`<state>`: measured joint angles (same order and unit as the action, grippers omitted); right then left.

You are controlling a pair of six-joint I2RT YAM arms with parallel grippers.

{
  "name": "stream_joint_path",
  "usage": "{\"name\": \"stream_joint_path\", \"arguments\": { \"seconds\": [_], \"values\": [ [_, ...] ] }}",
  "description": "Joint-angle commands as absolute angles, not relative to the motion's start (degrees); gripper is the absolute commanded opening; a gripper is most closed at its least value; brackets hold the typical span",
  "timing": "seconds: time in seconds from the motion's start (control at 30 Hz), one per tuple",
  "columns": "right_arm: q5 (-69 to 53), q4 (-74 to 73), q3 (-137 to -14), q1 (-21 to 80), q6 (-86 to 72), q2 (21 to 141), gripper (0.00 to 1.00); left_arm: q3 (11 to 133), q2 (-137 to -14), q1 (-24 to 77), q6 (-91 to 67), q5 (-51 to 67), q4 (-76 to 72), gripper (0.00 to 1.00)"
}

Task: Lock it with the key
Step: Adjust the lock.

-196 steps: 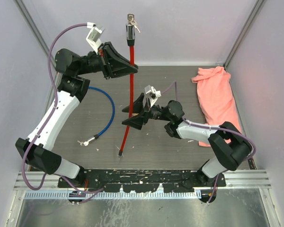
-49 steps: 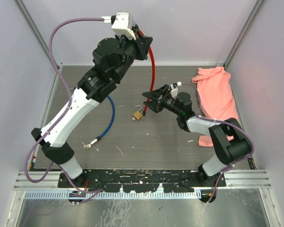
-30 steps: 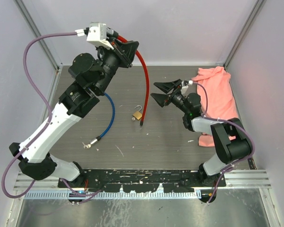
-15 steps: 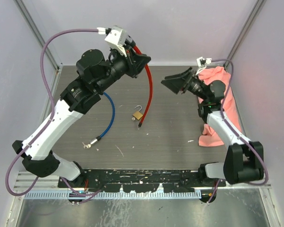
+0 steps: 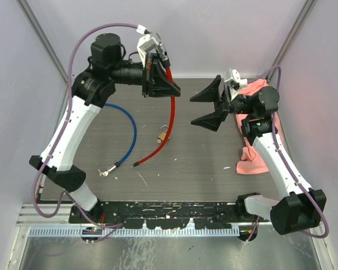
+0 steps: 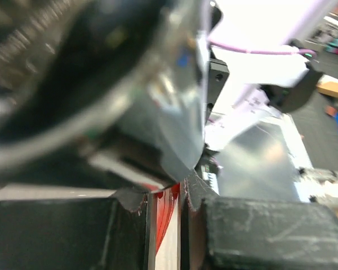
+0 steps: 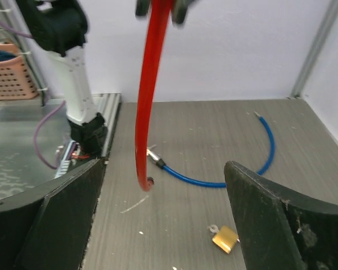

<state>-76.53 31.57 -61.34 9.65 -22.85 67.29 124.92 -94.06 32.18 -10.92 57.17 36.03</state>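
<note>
- Left claw (image 5: 168,88) clenched on red cable lock (image 5: 172,115), raised high over desk (image 5: 203,169)
- Cable droops in curve, passes just beside small brass padlock (image 5: 163,135), free tip resting on desk
- Right claw (image 5: 205,107) spread wide, empty, in air beside cable
- Key discernible in earlier top view, in lock head at top of red cable
- Judgement: cable sheathed, limp, slick, will swing if held mid-length; grip rigid end piece instead
- Padlock light, hard, likely skids on desk; pinch body sides, not shackle
- Blue cable (image 5: 133,128) lies apart, to left
</note>
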Motion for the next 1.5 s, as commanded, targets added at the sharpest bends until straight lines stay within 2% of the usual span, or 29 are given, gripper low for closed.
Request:
{"name": "stream_joint_path", "arguments": {
  "seconds": [0.0, 0.13, 0.3, 0.37, 0.5, 0.53, 0.63, 0.7, 0.73, 0.87, 0.93, 1.07, 1.13, 1.3, 1.47],
  "values": [
    [-76.6, 34.1, -64.4, 15.4, -26.9, 68.7, 0.95, 124.6, -94.4, 32.4, -16.2, 73.5, 24.6, 0.0],
    [-72.4, 39.9, -64.5, 20.3, -32.3, 70.2, 0.94, 118.3, -94.2, 32.7, -32.7, 76.2, 1.3, 0.0],
    [-68.8, 41.0, -65.3, 26.4, -34.4, 71.4, 0.88, 119.0, -96.6, 35.1, -34.3, 77.3, -1.5, 0.0],
    [-68.1, 41.1, -65.5, 27.4, -34.7, 72.0, 0.72, 118.9, -97.1, 36.0, -34.6, 77.4, -2.2, 0.0],
    [-69.2, 41.6, -65.0, 27.4, -35.4, 71.4, 0.1, 118.1, -96.9, 36.6, -35.6, 77.2, -4.3, 0.0],
    [-69.5, 41.1, -64.8, 27.3, -34.6, 70.8, 0.03, 117.4, -96.6, 36.5, -35.4, 76.6, -4.7, 0.02],
    [-69.5, 34.3, -66.0, 25.6, -29.4, 68.8, 0.01, 112.2, -93.5, 36.4, -32.7, 71.0, -4.2, 0.37],
    [-69.5, 31.6, -67.2, 23.1, -28.0, 68.4, 0.01, 106.4, -88.2, 36.1, -24.3, 63.1, -0.2, 0.68],
    [-69.8, 31.2, -67.7, 21.4, -28.1, 68.3, 0.01, 103.2, -85.3, 36.1, -19.6, 58.3, 2.3, 0.79],
    [-71.8, 30.9, -70.0, 15.9, -29.0, 68.1, 0.01, 88.0, -72.7, 35.4, -12.8, 37.7, 3.2, 0.98],
    [-72.1, 28.8, -71.1, 14.4, -27.2, 68.2, 0.01, 79.3, -66.3, 35.2, -14.3, 29.7, -0.4, 0.98],
    [-68.3, 3.8, -77.9, 14.5, -4.5, 69.0, 0.01, 59.9, -57.2, 35.4, -25.3, 23.0, -17.4, 0.98],
    [-64.8, -4.7, -79.6, 14.7, 4.4, 69.2, 0.01, 54.5, -55.9, 36.3, -30.2, 20.6, -27.0, 0.99],
    [-62.4, -8.7, -79.1, 15.1, 11.1, 68.4, 0.01, 57.6, -60.0, 44.2, -24.9, 12.4, -32.2, 0.93],
    [-61.2, -9.1, -77.0, 17.0, 12.9, 67.0, 0.01, 66.9, -69.0, 47.1, -21.4, 11.7, -35.1, 0.88]
  ]
}}
